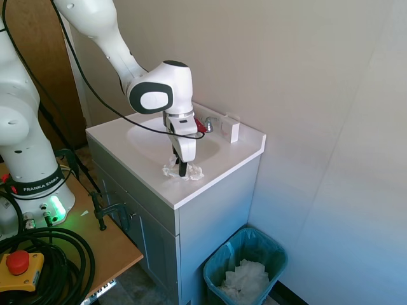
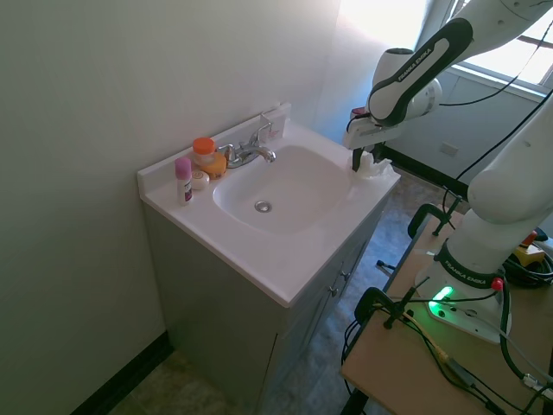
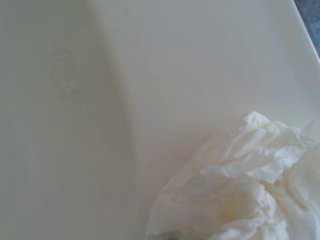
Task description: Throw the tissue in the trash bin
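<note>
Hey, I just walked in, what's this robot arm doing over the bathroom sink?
The white robot arm has its two-finger gripper down on a crumpled white paper tissue lying on the white sink counter, near the front corner beside the basin. Whether the fingers have closed on it cannot be told from these views. The tissue sits on the counter, not lifted. Below, beside the grey cabinet, stands the small rectangular trash bin with a teal-blue bag, which already holds a heap of white crumpled paper.
</note>
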`<state>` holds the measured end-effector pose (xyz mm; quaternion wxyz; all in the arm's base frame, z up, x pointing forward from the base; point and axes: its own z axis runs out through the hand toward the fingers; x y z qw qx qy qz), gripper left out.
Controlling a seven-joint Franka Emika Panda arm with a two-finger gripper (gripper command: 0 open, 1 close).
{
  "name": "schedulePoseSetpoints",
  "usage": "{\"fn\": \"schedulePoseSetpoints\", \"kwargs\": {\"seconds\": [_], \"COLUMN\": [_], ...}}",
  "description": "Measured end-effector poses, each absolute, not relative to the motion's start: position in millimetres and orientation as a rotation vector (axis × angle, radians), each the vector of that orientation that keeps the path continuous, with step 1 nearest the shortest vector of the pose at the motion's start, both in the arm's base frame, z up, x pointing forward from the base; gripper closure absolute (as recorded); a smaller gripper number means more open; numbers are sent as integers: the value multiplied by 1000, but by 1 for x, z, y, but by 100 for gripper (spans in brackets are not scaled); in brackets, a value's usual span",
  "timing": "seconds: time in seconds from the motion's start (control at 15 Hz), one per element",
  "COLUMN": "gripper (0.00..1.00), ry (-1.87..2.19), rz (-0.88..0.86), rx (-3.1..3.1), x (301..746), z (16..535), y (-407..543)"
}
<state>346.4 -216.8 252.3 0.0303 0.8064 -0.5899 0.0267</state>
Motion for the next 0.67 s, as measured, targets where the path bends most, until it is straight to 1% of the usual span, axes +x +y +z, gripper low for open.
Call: {"fn": "schedulePoseSetpoints", "kwargs": {"seconds": [0.2,0.53,0.67], "gripper": [100,100,100], "ry": [-1868,-1992,-2070], "rz": [101,249,284], "rx": [2487,2405,2312], "x": [341,348,355], "z": [258,307,315], "y": [-232,-292,-326]}}
